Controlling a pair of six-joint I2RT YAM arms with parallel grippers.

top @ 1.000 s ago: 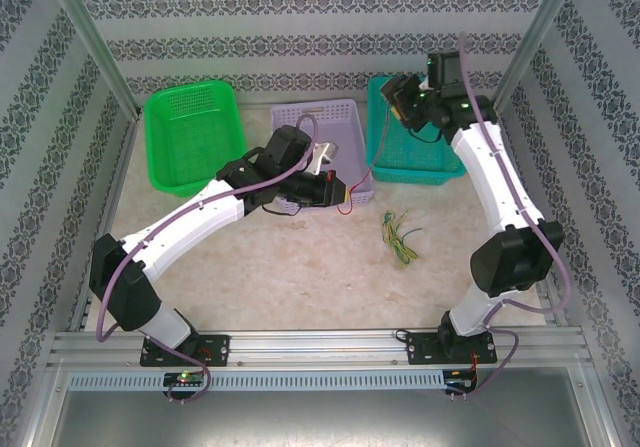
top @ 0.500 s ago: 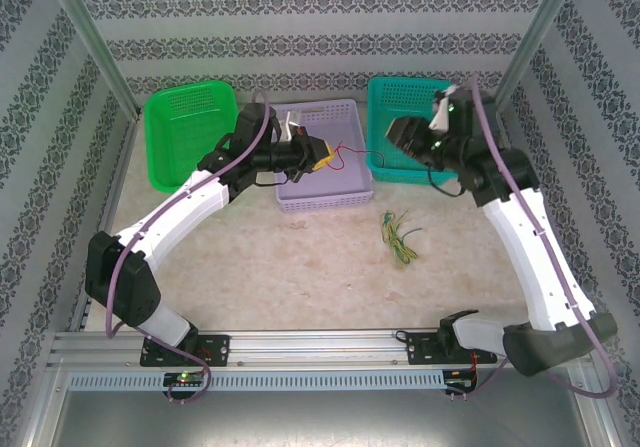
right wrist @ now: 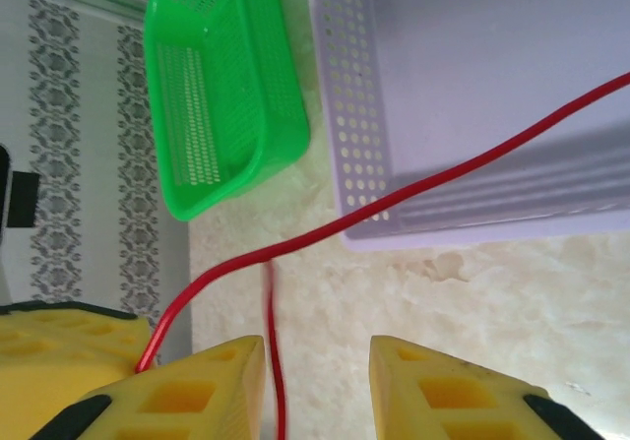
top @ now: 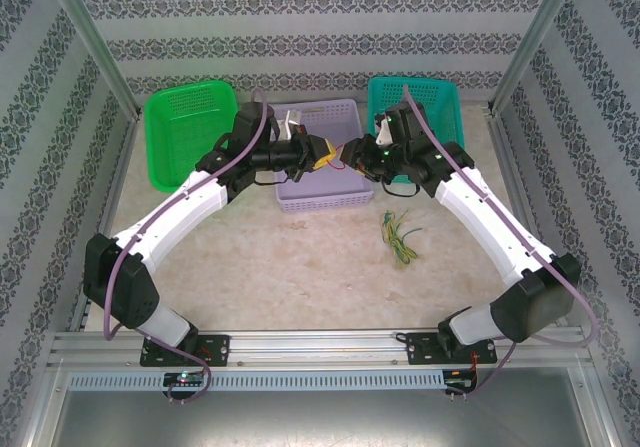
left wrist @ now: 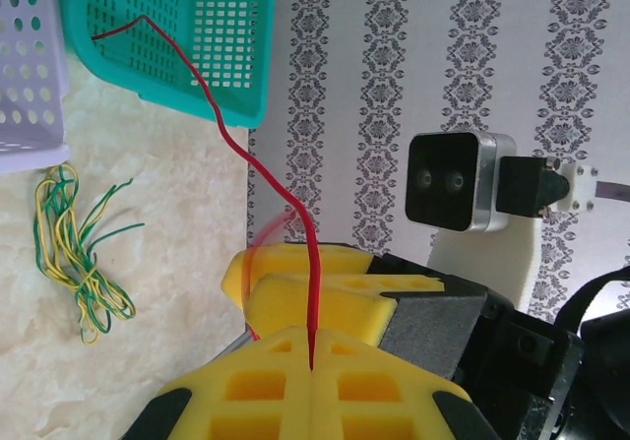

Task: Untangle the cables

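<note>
- The left tool (left wrist: 310, 361) is clamped shut on a red cable (left wrist: 258, 174), which rises from between its yellow pads (left wrist: 256, 391); it hangs over the lilac basket (top: 325, 199)
- The right tool (right wrist: 317, 361) faces it, jaws parted; a strand of the red cable runs through the gap, unpinched
- The yellow and green cables (top: 398, 235) lie knotted on the counter (top: 300, 267), near the teal basket (top: 440, 97); the green basket (top: 185, 117) sits far left

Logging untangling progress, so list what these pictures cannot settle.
- Red wire, left wrist view: gripped end hidden between the shut fingers of the left gripper.
- Same wire, right wrist view: blurred, cut off by the bottom edge between the fingers of the right gripper.
- Yellow-green bundle, top view: too small to trace crossings.
</note>
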